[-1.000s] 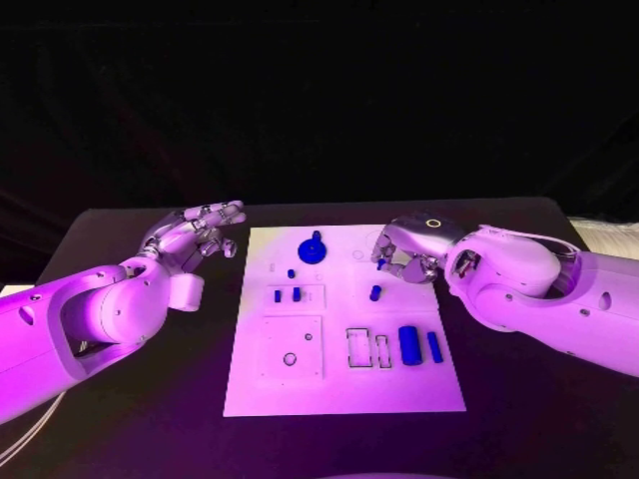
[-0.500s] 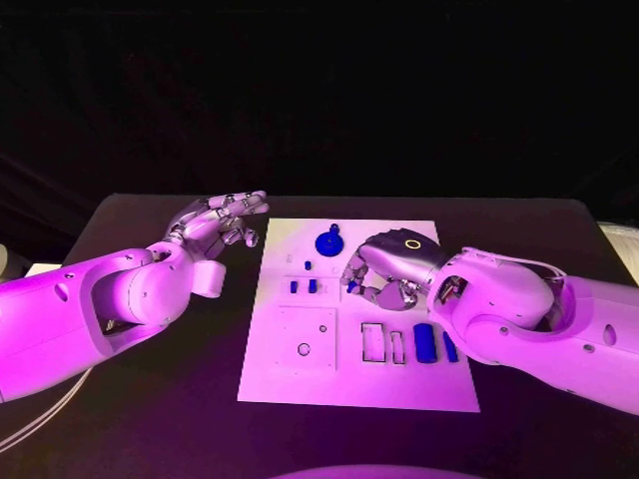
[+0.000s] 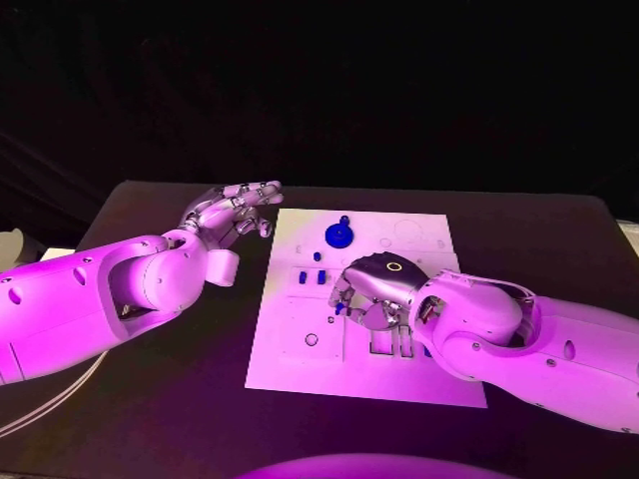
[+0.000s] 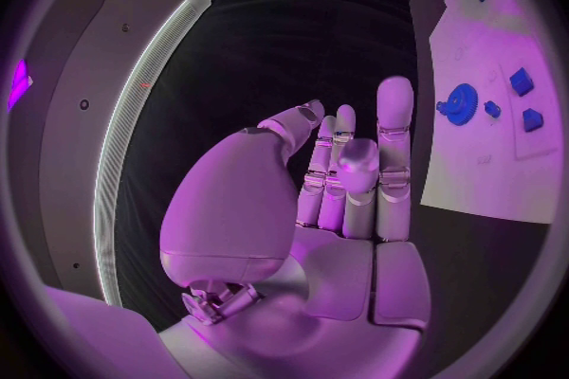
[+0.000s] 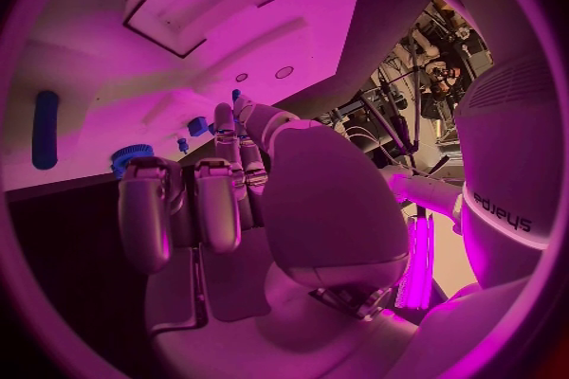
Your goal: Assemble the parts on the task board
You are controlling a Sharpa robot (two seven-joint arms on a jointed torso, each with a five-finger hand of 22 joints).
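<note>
Board (image 3: 284, 369), white, lies flat mid-table on the black table (image 3: 147, 409); its near edge is bare, with recessed outlines further up.

Head view: right hand (image 3: 370, 294) is over the middle of the board, back of the hand toward the camera, fingers curled down and under. It hides whatever lies beneath, so contact with the board cannot be told from here. Right wrist view gives the palm side: right hand (image 5: 226, 199) has its fingers bent inward, close together, nothing visible between them; fingertips over the board surface, touching or not cannot be told. This view also shows a long blue part (image 5: 45, 128) lying flat on the board, apart from the fingers, and a ridged blue part (image 5: 133, 154) just beyond the fingertips.

Two small blue blocks (image 3: 312, 277) stand side by side on the board just beyond the right hand. Further back, the blue gear (image 3: 339, 235) sits near the far edge.

Left hand (image 3: 234, 212) hangs over the table beside the board's far left corner, off the board. Left wrist view: left hand (image 4: 344, 175) partly curled, one finger bent inward, the others extended, holding nothing, touching nothing; gear (image 4: 456, 100) and blocks (image 4: 522, 81) visible beyond it on the board.
</note>
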